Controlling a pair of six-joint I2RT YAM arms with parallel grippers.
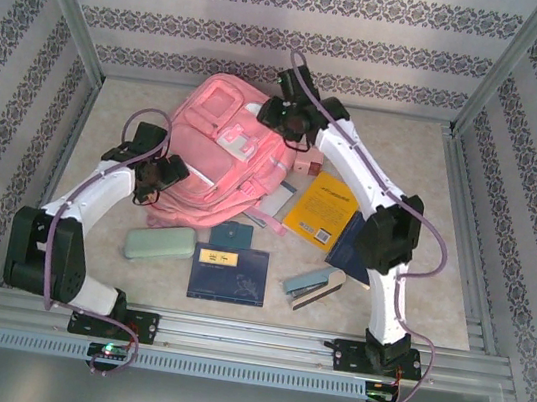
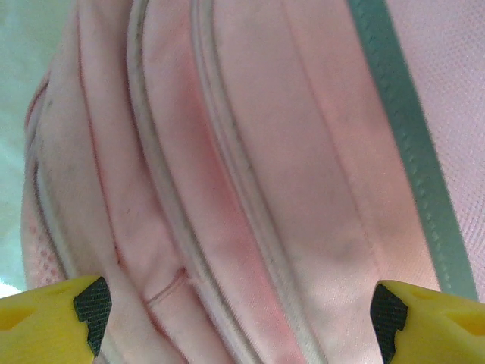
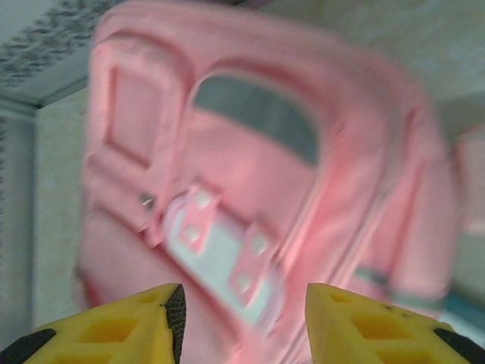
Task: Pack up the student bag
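Student bag (image 1: 215,163) on table (image 1: 439,277), pale green case (image 1: 159,242) near.

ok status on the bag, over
left gripper open, close over student bag. right gripper open, holding nothing, facing bag front. yellow book, green case lie unpacked beside it.
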